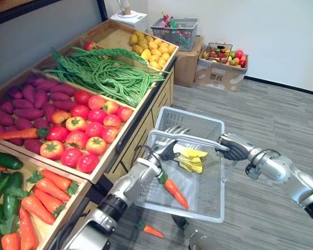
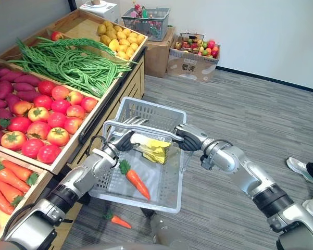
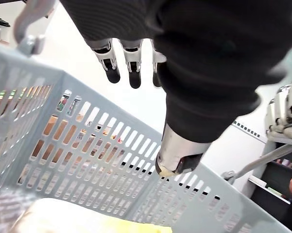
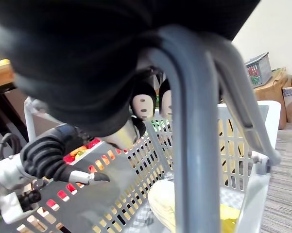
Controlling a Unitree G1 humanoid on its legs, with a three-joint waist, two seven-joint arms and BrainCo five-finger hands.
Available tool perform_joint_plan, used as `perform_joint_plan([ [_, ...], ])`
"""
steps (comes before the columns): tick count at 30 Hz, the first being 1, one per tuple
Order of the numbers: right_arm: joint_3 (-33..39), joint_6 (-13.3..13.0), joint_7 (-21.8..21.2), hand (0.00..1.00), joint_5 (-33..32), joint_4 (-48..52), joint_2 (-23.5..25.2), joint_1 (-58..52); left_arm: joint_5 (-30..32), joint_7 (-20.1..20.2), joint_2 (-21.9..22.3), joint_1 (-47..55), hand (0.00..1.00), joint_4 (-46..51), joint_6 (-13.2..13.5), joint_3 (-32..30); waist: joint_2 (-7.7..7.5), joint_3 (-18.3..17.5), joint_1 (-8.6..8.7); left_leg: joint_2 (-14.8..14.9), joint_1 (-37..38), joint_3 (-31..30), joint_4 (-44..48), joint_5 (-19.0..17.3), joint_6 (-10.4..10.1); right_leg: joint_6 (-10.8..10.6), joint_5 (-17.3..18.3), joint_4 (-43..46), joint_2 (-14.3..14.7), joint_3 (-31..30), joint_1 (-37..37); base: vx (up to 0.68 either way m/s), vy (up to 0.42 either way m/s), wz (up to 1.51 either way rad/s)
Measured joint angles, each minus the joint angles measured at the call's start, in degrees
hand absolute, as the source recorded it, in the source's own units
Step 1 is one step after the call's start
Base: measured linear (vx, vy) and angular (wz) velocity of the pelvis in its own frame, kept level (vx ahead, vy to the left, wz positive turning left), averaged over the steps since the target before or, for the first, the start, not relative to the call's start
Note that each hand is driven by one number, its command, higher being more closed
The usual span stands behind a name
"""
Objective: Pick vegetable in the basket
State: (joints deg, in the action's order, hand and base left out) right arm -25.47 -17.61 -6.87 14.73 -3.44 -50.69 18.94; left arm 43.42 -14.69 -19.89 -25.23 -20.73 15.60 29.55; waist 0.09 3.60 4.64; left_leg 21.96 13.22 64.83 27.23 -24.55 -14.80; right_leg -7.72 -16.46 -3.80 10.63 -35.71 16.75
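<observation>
Orange carrot with a green top (image 1: pixel 175 192) lies in the bottom of the pale grey slotted plastic basket (image 1: pixel 193 115), near a yellow crumpled vegetable (image 1: pixel 190 158). The left hand (image 1: pixel 165 149) hovers at the basket's left wall, fingers straight and holding nothing, so the drop looks done. The right hand (image 1: pixel 233 149) has its fingers curled round the basket's grey metal handle (image 1: pixel 190 136). Next, I judge, the left hand must reach to the wooden produce crates (image 1: pixel 101 167) for another vegetable. A second small carrot (image 1: pixel 152 230) lies on the floor below.
</observation>
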Motion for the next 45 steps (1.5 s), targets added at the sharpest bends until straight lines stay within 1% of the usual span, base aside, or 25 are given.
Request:
perform_joint_plan([
  [3,0.8,0.2,0.0,1.0,0.1,-1.7,0.2,-0.1,-0.5,0.9,-0.2,0.0,0.0,2.1,0.8,2.4,0.01,0.0,-0.02,0.1,-0.6,-1.2,0.0,0.0,0.0,0.0,0.0,0.0,-0.6,1.1,-0.1,0.03,0.005,0.21],
  [6,3.5,0.7,0.0,1.0,0.3,-2.8,1.7,-0.8,-0.7,2.2,-0.7,0.0,0.0,4.7,2.4,5.7,0.01,0.0,-0.15,0.1,-1.4,-2.6,0.0,0.0,0.1,0.0,0.0,0.0,-1.2,2.3,-0.1,0.02,0.001,0.22],
  [8,5.2,1.0,0.2,1.0,0.3,-4.8,3.1,-1.0,-2.8,3.1,-1.1,0.0,0.0,7.8,3.7,7.5,0.04,0.1,-0.28,0.1,-1.9,-3.4,0.0,0.1,0.2,0.0,0.0,-0.2,-1.7,3.1,-0.1,0.0,-0.008,0.25],
  [10,7.0,1.3,0.4,1.0,0.3,-6.8,4.7,-1.3,-4.2,4.5,-2.0,0.0,0.0,10.7,5.3,9.8,0.09,0.1,-0.4,0.2,-2.5,-4.5,0.1,0.2,0.3,0.0,0.0,-0.2,-2.1,4.1,-0.1,0.0,-0.01,0.2],
  [12,7.9,1.6,0.5,1.0,0.5,-7.9,4.9,-1.5,-5.1,5.5,-3.1,0.0,0.0,13.0,6.3,11.6,0.15,0.3,-0.37,0.6,-3.2,-5.5,0.5,0.2,0.3,0.0,0.0,-0.2,-2.4,4.9,-0.1,-0.01,-0.014,0.2],
  [14,10.3,2.4,0.6,1.0,0.6,-9.1,5.6,-2.6,-5.7,6.4,-4.1,0.0,0.0,15.1,7.0,13.2,0.19,0.6,-0.53,1.0,-4.0,-6.7,1.0,0.2,0.4,0.1,0.2,-0.2,-2.7,6.0,-0.1,-0.02,-0.025,0.31],
  [15,11.5,2.7,0.6,1.0,0.6,-10.0,5.8,-3.2,-7.3,6.9,-5.0,0.2,0.0,16.3,7.5,14.2,0.29,0.8,-0.64,1.1,-4.3,-7.4,1.1,0.2,0.5,0.2,0.2,-0.2,-2.9,6.7,-0.2,-0.02,-0.027,0.27],
  [17,12.8,3.4,1.5,1.0,0.6,-11.9,6.3,-3.9,-7.3,7.9,-6.8,0.4,0.0,18.5,7.8,15.5,0.5,0.9,-1.0,1.3,-4.8,-8.1,1.2,0.3,0.7,0.5,0.4,-0.2,-3.0,7.3,-0.2,-0.02,-0.017,0.22],
  [19,14.5,3.7,2.2,1.0,0.9,-13.4,6.5,-4.8,-7.4,8.7,-8.0,0.6,0.0,20.6,8.5,15.8,0.87,1.5,-1.27,1.5,-5.3,-9.1,1.3,0.4,0.8,0.6,0.5,-0.2,-3.4,8.4,-0.3,-0.01,-0.01,0.25],
  [21,16.8,4.4,2.7,1.0,1.0,-15.2,7.2,-5.7,-9.6,9.0,-9.2,1.6,0.0,23.3,9.0,15.8,1.16,2.3,-1.67,1.6,-6.2,-10.5,1.3,0.6,1.0,0.6,0.5,-0.3,-3.8,9.3,-0.3,-0.01,-0.005,0.25],
  [23,19.7,5.2,2.8,1.0,1.1,-17.8,9.1,-6.4,-9.7,9.3,-10.0,2.8,0.0,25.4,9.0,15.7,1.35,2.4,-1.77,1.6,-7.1,-12.0,1.3,0.8,1.3,0.7,0.6,-0.3,-4.3,10.7,-0.3,-0.01,-0.001,0.35],
  [26,24.9,6.5,4.3,1.0,1.2,-20.3,12.3,-9.3,-12.0,9.7,-10.8,5.5,0.0,28.7,9.0,14.6,1.42,2.5,-3.16,1.5,-8.5,-14.2,1.2,1.1,1.7,0.7,0.6,-0.4,-5.3,12.8,-0.3,-0.01,0.001,0.41],
  [29,30.8,7.4,5.9,1.0,1.3,-23.1,15.7,-12.4,-14.0,10.1,-11.6,8.1,0.0,32.5,9.0,11.3,1.57,2.6,-3.71,1.0,-10.6,-17.9,1.0,1.7,2.5,1.0,0.8,-0.5,-7.1,16.4,-0.7,-0.03,0.002,0.59],
  [30,33.0,7.7,6.8,1.0,1.4,-24.9,17.1,-13.3,-14.1,10.1,-11.7,9.4,0.0,33.8,8.9,9.0,1.62,2.6,-3.98,0.6,-11.3,-19.7,0.9,1.9,2.9,1.1,0.9,-0.6,-7.9,17.9,-1.3,-0.05,0.006,0.7],
  [31,35.5,7.8,7.4,1.0,1.4,-26.4,18.4,-14.7,-14.8,10.1,-11.8,10.2,0.0,34.5,8.9,7.0,1.64,2.7,-4.7,0.4,-12.1,-21.6,0.8,2.1,3.3,1.4,1.1,-0.7,-8.6,19.5,-1.9,-0.05,0.005,0.73],
  [32,36.7,8.0,7.8,1.0,1.4,-27.2,19.1,-15.3,-15.7,10.1,-11.9,10.9,0.0,34.9,8.9,6.0,1.55,2.7,-4.93,0.3,-12.3,-22.5,0.8,2.3,3.5,1.5,1.3,-0.9,-9.1,20.5,-2.3,-0.07,0.007,0.83],
  [33,38.5,8.7,8.8,1.0,1.3,-28.7,20.3,-16.6,-16.4,9.9,-11.9,12.5,0.0,36.0,8.8,3.8,1.55,2.7,-4.98,-0.1,-13.4,-25.1,0.7,2.5,3.9,1.6,1.5,-1.5,-10.0,22.6,-3.3,-0.08,0.006,0.96],
  [34,40.5,9.6,9.5,1.0,1.3,-29.9,21.5,-17.7,-16.6,9.5,-11.9,14.1,0.0,36.9,8.8,1.8,1.5,2.8,-5.11,-0.7,-14.3,-27.5,0.4,2.9,4.4,2.0,2.2,-1.6,-11.1,24.6,-4.0,-0.07,0.01,0.98],
  [37,43.9,10.2,10.6,1.0,1.3,-32.9,23.6,-19.5,-18.6,8.3,-11.7,17.9,0.0,38.7,8.6,-2.5,1.29,2.9,-6.02,-2.6,-16.0,-31.6,-1.2,4.2,5.3,2.1,2.8,-1.7,-13.1,28.2,-4.8,-0.05,0.008,0.85],
  [39,46.8,11.2,11.8,1.0,1.3,-36.7,25.2,-20.3,-18.8,6.9,-11.4,21.7,0.0,40.4,7.7,-8.7,1.03,3.0,-6.54,-5.1,-17.6,-36.1,-3.5,6.1,6.1,1.9,3.0,-2.1,-15.4,32.0,-5.7,-0.04,0.004,0.95],
  [40,47.5,11.4,11.8,1.0,1.2,-37.7,25.5,-20.3,-19.2,6.6,-11.2,22.6,0.0,40.4,7.5,-10.3,1.03,3.0,-6.5,-5.7,-17.9,-37.3,-4.1,6.6,6.3,1.9,3.1,-2.1,-15.9,32.9,-6.0,-0.02,-0.011,1.06],
  [41,48.9,11.8,12.7,1.0,1.1,-40.3,26.9,-20.4,-20.8,5.1,-9.3,25.7,0.0,40.7,6.5,-16.0,0.45,3.3,-6.78,-7.7,-18.2,-40.0,-6.3,8.1,6.8,1.7,3.3,-2.2,-17.0,35.3,-6.6,0.0,-0.009,0.84],
  [43,49.7,11.8,12.9,1.0,1.1,-41.6,27.5,-20.4,-20.8,4.4,-8.1,26.8,0.0,40.7,6.1,-18.2,0.6,3.1,-6.83,-8.5,-18.3,-41.1,-7.3,8.8,7.0,1.5,3.6,-2.2,-17.5,36.0,-7.0,0.0,-0.002,0.65],
  [44,51.2,11.8,13.3,1.0,1.1,-44.5,28.6,-20.4,-20.8,3.3,-5.3,28.9,0.0,41.0,5.4,-23.3,0.09,3.1,-6.99,-10.1,-18.8,-43.3,-9.2,10.1,7.4,1.4,3.9,-2.2,-18.7,38.0,-7.3,0.0,0.001,0.73],
  [45,52.6,11.8,13.8,1.0,1.0,-46.7,29.2,-20.3,-20.9,2.1,-3.3,30.0,0.0,41.0,4.7,-26.6,0.09,3.1,-7.02,-11.0,-19.3,-44.9,-10.3,11.0,7.8,1.4,4.0,-2.2,-19.4,39.3,-7.5,0.0,-0.001,0.8],
])
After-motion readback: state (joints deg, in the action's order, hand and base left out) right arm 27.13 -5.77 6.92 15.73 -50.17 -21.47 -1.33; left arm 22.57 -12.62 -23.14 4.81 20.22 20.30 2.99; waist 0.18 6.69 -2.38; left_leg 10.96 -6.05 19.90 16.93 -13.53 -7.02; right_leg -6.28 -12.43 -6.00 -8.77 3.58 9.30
